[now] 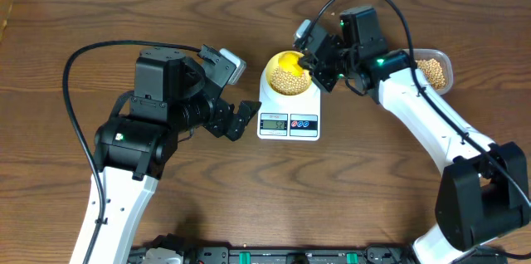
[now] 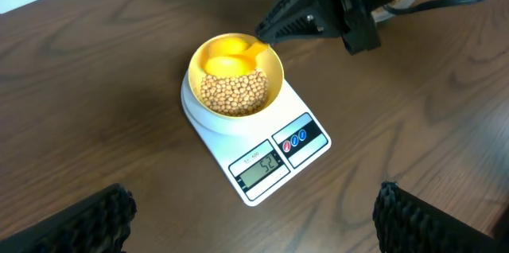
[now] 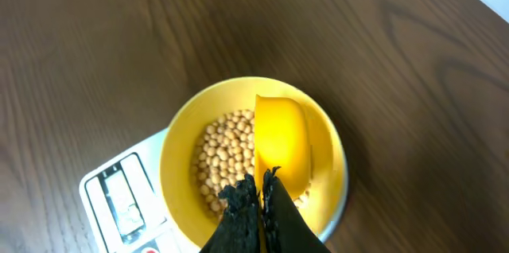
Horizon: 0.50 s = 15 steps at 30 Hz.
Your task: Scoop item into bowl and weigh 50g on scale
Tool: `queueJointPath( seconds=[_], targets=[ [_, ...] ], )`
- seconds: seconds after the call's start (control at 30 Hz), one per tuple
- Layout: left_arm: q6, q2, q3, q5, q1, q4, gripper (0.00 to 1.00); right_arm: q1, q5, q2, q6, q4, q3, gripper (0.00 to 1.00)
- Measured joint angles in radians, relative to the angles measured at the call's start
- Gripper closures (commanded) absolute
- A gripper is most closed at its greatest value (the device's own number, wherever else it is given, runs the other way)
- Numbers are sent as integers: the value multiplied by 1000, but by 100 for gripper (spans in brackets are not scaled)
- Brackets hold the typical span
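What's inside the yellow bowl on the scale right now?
Tan beans fill much of the bowl, and the yellow scoop, held by the right gripper, sits in it too. The bowl's bottom is covered by beans.

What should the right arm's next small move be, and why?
Probably lift the scoop clear of the bowl. The right end effector grips the scoop, which looks empty and sits low over the beans, while the scale seems to read 52; any contact could skew that reading.
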Motion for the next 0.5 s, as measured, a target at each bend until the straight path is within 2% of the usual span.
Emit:
queueJointPath(
  seconds=[0.33,0.5],
  targets=[
    [0,0,0,0,0,0,2,18,0,0,-9,-5,0,99],
    [0,0,0,0,0,0,2,18,0,0,-96,-6,0,99]
  ],
)
